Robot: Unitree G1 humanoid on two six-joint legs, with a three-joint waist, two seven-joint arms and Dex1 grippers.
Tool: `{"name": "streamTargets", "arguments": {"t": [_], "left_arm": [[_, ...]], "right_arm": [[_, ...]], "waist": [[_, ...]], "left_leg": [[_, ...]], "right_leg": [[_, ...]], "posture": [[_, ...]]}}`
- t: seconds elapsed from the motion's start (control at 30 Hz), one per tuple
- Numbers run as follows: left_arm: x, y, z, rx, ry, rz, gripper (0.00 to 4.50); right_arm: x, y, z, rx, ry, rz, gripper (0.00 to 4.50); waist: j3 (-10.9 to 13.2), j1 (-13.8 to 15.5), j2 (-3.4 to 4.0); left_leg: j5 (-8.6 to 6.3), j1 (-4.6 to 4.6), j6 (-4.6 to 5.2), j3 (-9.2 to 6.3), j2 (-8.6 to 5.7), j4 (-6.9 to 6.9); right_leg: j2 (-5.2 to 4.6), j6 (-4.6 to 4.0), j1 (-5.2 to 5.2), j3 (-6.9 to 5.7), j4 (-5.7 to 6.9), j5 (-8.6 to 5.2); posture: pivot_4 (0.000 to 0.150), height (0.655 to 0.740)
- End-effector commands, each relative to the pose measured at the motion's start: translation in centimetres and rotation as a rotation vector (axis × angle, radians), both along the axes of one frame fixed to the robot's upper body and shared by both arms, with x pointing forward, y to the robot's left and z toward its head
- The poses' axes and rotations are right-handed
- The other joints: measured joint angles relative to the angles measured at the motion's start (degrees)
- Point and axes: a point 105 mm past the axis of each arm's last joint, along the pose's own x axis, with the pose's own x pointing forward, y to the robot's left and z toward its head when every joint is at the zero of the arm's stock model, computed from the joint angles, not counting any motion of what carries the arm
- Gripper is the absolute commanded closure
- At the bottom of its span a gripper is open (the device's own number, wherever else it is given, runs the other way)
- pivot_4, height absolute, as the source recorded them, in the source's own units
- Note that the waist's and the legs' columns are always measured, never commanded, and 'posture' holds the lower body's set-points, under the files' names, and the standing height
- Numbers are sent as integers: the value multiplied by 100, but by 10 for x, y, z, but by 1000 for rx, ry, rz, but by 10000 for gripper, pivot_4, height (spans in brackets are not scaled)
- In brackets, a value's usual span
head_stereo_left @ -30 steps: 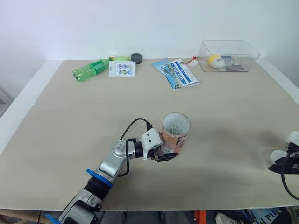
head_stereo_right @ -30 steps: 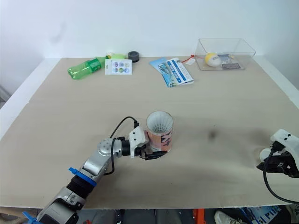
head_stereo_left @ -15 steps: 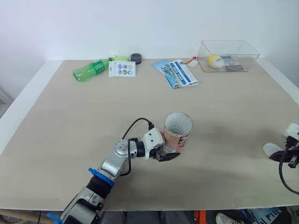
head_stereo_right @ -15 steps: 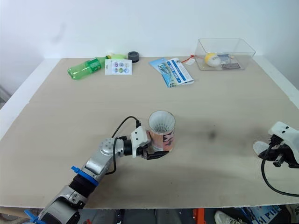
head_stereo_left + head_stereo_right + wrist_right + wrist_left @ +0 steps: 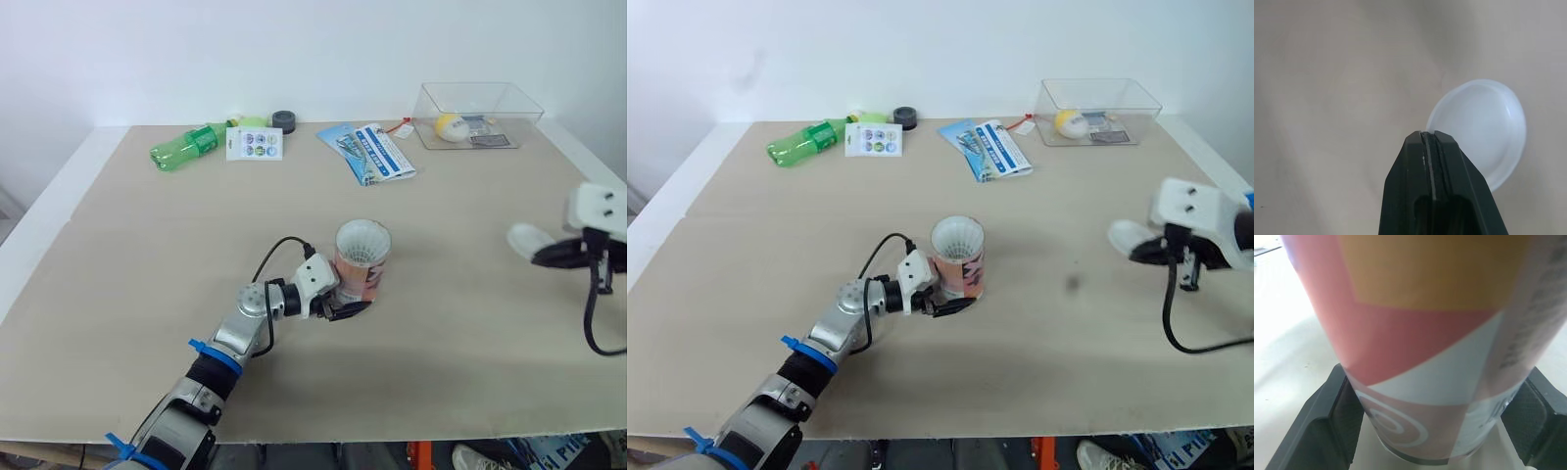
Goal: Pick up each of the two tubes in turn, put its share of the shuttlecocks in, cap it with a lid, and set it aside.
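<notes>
An upright tube (image 5: pixel 362 264), its mouth open upward and shuttlecocks (image 5: pixel 362 239) seen inside, is clamped at its base by the left gripper (image 5: pixel 346 309) mid-table (image 5: pixel 147 255). A white lid (image 5: pixel 529 240) is pinched by its edge in the right gripper (image 5: pixel 554 256), well off to the tube's right.

Bare tabletop (image 5: pixel 460 304) between tube (image 5: pixel 359 276) and lid (image 5: pixel 529 241); bottle (image 5: pixel 186 147), leaflet (image 5: pixel 370 152), clear box (image 5: pixel 511 102) well apart along the far edge.

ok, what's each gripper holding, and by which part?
Left gripper clamps the tube low on its wall, near the base. Right gripper pinches the white lid by its rim.
</notes>
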Motion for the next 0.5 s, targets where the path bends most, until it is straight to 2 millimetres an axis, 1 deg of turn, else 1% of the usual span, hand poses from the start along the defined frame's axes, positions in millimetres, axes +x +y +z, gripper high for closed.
{"name": "streamTargets", "arguments": {"t": [0.03,0.17,0.27,0.33,0.43,0.5], "left_arm": [[5,-1,3,-25,12,7,8773],[0,-5,2,-35,43,-44,8773],[-1,-5,0,-17,48,-59,8773],[-2,-3,-1,-9,47,-62,8773],[0,-1,-4,22,43,-52,8773],[4,4,-9,75,36,-22,8773]], "right_arm": [[4,33,21,-63,-66,203,44526],[13,87,44,-46,-133,493,44526],[16,114,48,-58,-143,650,44526],[17,126,47,-94,-137,732,44526],[19,132,46,-132,-122,791,44526],[19,138,48,-161,-126,836,44526]], "waist": [[4,-13,-8],[8,-86,-13],[10,-57,-17],[10,-45,-18],[10,-39,-19],[10,-45,-18]], "left_leg": [[0,-1,0,-4,0,-2],[0,1,-2,-1,1,-4],[2,-3,-3,-10,3,-15],[1,-6,-4,-17,1,-28],[-12,-7,-21,-21,1,-38],[-16,-6,-23,-19,1,-38]], "right_leg": [[1,0,1,-2,0,0],[1,0,-1,-2,-1,1],[4,8,-5,-4,0,4],[3,20,-5,-11,-1,2],[1,19,-5,-14,-3,-16],[-1,17,-6,-13,-3,-21]], "posture": [[1500,7400],[1500,7400],[1500,7400],[1500,7400],[1500,7400],[1500,7400]]}}
